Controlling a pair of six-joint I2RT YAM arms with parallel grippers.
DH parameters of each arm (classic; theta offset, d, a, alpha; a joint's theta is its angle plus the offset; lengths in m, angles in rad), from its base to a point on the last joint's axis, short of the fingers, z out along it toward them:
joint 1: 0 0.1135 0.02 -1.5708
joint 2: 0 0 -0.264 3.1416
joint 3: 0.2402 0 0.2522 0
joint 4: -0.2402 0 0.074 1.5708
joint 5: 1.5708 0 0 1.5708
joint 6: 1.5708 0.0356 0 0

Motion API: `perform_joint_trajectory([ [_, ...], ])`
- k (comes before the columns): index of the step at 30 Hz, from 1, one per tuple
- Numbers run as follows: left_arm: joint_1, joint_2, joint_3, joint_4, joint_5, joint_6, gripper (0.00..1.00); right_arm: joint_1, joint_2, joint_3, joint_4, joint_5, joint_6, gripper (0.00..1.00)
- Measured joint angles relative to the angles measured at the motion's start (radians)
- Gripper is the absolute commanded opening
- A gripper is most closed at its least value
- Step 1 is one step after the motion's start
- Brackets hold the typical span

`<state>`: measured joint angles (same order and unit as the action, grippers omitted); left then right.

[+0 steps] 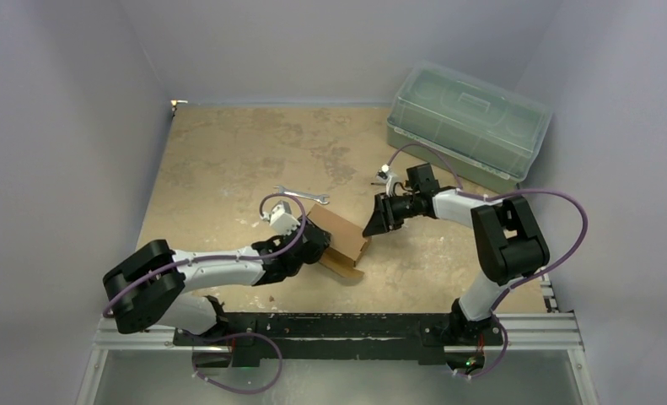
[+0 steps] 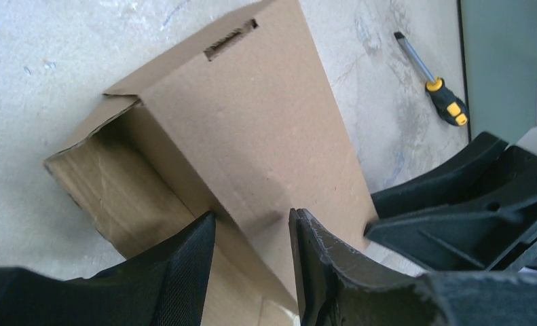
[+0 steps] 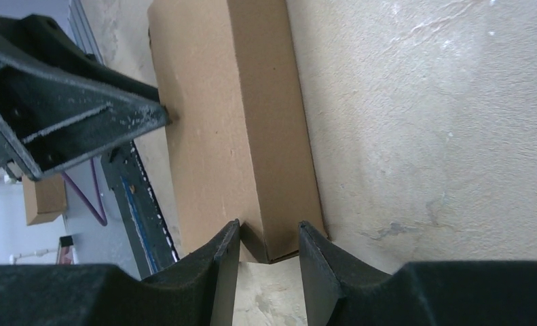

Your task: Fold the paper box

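The paper box (image 1: 342, 234) is lying just toward 6 o'clock of the table's (image 1: 228, 169) centre, the left gripper (image 1: 319, 244) at its 8 o'clock side is hanging released with a cardboard crease between its parted fingers (image 2: 184, 272), and the right gripper (image 1: 373, 226) is straddling its 2 o'clock end, though I cannot tell whether it is pinching.

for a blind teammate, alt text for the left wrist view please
A partly folded brown paper box lies on a table, one end open, the left gripper's fingers apart at its near edge. The right gripper is beside it; a screwdriver lies beyond.
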<state>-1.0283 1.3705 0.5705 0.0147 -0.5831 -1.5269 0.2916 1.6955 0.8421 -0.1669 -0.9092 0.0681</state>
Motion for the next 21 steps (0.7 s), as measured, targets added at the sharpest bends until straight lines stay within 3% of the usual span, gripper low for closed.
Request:
perform_joint_trajectory([
  [6, 0.062, 0.0, 0.0, 0.029, 0.028, 0.034, 0.44, 0.011, 0.0, 0.001, -0.015, -0.008, -0.023, 0.45],
  [13, 0.1, 0.0, 0.01, 0.03, 0.04, 0.137, 0.48, 0.009, 0.004, 0.024, -0.066, -0.021, -0.066, 0.61],
  [17, 0.105, -0.042, 0.049, -0.061, 0.075, 0.259, 0.54, -0.014, -0.023, 0.031, -0.075, -0.017, -0.1, 0.66],
  [21, 0.105, -0.177, 0.055, -0.137, 0.196, 0.447, 0.59, -0.044, -0.078, 0.044, -0.105, 0.003, -0.171, 0.66],
])
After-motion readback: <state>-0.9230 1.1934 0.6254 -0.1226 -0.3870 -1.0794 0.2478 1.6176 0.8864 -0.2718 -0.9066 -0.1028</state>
